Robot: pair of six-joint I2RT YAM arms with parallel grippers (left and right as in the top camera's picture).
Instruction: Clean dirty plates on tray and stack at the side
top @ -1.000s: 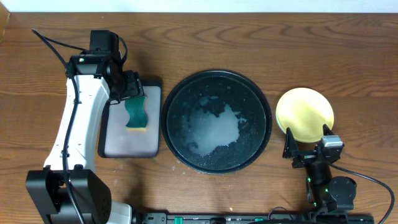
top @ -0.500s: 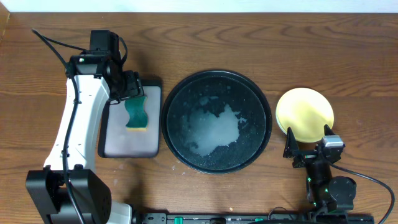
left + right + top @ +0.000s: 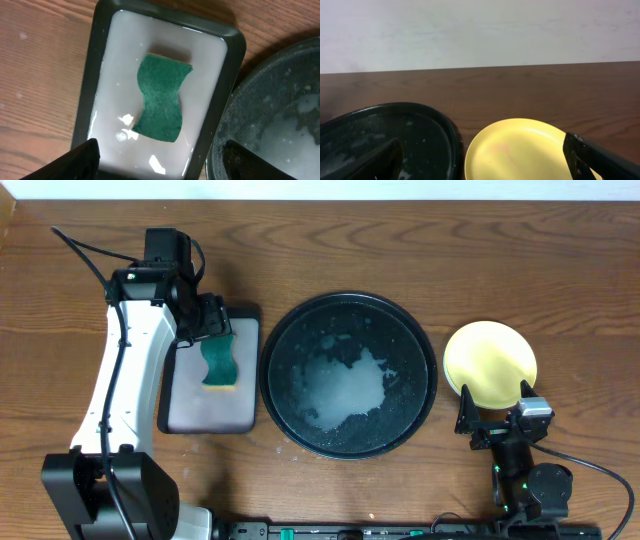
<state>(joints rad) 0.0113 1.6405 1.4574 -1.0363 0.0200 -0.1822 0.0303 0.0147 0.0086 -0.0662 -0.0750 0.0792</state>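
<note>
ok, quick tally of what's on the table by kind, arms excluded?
Plates: 1, the yellow plate; no other plate shows
Trays: 2, the round black tray and the grey rectangular tray
Sponges: 1, the green sponge on the grey rectangular tray
Total: 4

The overhead view looks straight down on the whole table [image 3: 350, 240]. The left wrist view looks down from close above the grey tray [image 3: 90, 75] and sponge [image 3: 160, 97]. The right wrist view looks low and level over the yellow plate [image 3: 520, 150] toward the wall [image 3: 480, 30]; all three share the black tray [image 3: 295, 345].
</note>
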